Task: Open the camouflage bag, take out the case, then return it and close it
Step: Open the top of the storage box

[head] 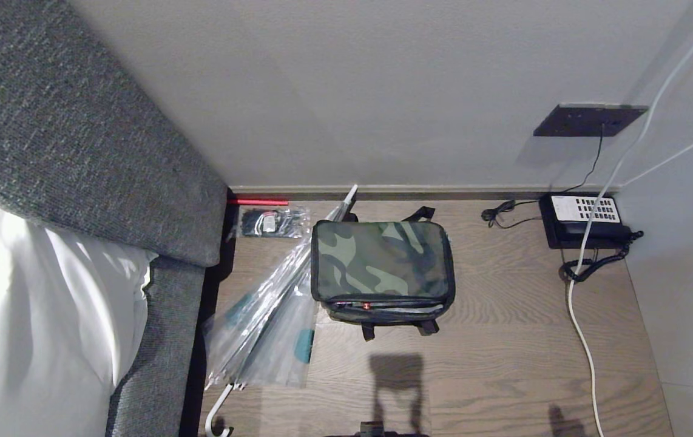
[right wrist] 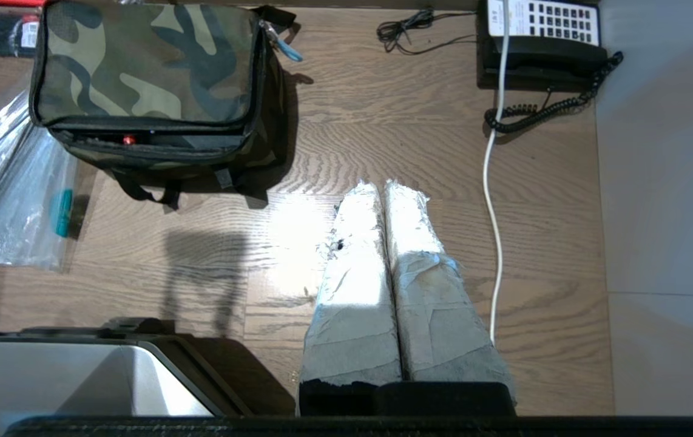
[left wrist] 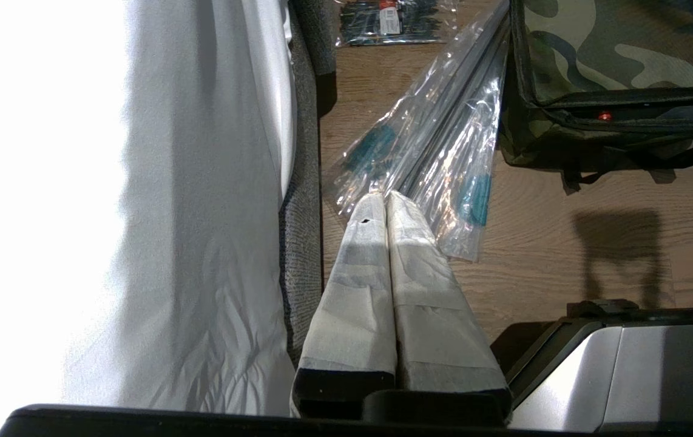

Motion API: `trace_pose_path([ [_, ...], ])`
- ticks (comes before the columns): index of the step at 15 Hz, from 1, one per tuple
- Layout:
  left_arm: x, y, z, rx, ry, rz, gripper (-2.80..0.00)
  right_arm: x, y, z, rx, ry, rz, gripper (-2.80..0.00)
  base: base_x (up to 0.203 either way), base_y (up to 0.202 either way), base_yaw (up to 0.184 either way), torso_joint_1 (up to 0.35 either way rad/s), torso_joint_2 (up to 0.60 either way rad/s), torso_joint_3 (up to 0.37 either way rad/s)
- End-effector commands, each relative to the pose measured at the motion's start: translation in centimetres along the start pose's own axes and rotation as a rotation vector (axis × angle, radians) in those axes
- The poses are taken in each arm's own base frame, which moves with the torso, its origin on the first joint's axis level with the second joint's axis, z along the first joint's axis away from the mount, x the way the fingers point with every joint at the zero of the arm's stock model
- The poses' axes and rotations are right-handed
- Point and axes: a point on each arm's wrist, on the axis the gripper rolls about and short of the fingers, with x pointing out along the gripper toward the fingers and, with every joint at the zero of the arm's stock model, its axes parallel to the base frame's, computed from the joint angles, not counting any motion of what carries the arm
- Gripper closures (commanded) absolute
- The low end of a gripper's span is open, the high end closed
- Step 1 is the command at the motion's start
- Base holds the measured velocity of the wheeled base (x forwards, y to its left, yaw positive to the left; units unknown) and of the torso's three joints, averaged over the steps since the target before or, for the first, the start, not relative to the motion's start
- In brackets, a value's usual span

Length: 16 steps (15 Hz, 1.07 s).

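The camouflage bag (head: 381, 261) lies flat on the wooden surface, green camouflage top up, black trim around it; its lid is down and a small red spot shows in the front seam. It also shows in the left wrist view (left wrist: 619, 54) and the right wrist view (right wrist: 146, 67). The case is hidden. My left gripper (left wrist: 385, 197) hangs shut and empty, short of the bag, over a wrapped umbrella. My right gripper (right wrist: 383, 185) is shut and empty above bare wood, to the right of the bag. Neither arm shows in the head view.
A clear plastic-wrapped umbrella (head: 273, 309) lies against the bag's left side. A small packet (head: 270, 222) sits behind it. A black desk phone (head: 583, 221) with coiled cord and a white cable (head: 583, 340) are at the right. A grey headboard (head: 79, 152) and white bedding (head: 31, 315) flank the left.
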Motion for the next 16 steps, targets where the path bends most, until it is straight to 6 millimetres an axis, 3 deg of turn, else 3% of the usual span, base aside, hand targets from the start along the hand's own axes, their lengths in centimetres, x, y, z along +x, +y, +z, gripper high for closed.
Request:
trace_pose_path([
  [1, 0.0, 0.0, 0.0, 0.0, -0.001, 0.0, 0.0, 0.0, 0.0, 0.0, -0.002, 0.0, 0.001, 0.0, 0.0, 0.0, 0.0, 0.0, 0.0, 0.0],
  [4, 0.0, 0.0, 0.0, 0.0, 0.0, 0.0, 0.0, -0.1, 0.0, 0.3, 0.014, -0.013, -0.006, 0.0, 0.0, 0.0, 0.0, 0.0, 0.0, 0.0],
  [6, 0.0, 0.0, 0.0, 0.0, -0.001, 0.0, 0.0, -1.1, -0.1, 2.7, 0.017, -0.057, -0.01, 0.0, 0.0, 0.0, 0.0, 0.0, 0.0, 0.0],
  [9, 0.0, 0.0, 0.0, 0.0, 0.001, 0.0, 0.0, -5.2, -0.2, 6.8, 0.048, 0.023, 0.018, 0.0, 0.0, 0.0, 0.0, 0.0, 0.0, 0.0],
  [11, 0.0, 0.0, 0.0, 0.001, -0.001, 0.0, 0.0, -6.9, -0.2, 7.0, 0.075, 0.124, 0.037, 0.0, 0.0, 0.0, 0.0, 0.0, 0.0, 0.0],
  [15, 0.0, 0.0, 0.0, 0.001, -0.001, 0.0, 0.0, -7.3, 0.2, 4.0, 0.181, 0.414, 0.152, 0.0, 0.0, 0.0, 0.0, 0.0, 0.0, 0.0],
  [16, 0.0, 0.0, 0.0, 0.0, 0.0, 0.0, 0.0, -7.0, 0.2, 4.1, 0.19, 0.399, 0.159, 0.0, 0.0, 0.0, 0.0, 0.0, 0.0, 0.0],
])
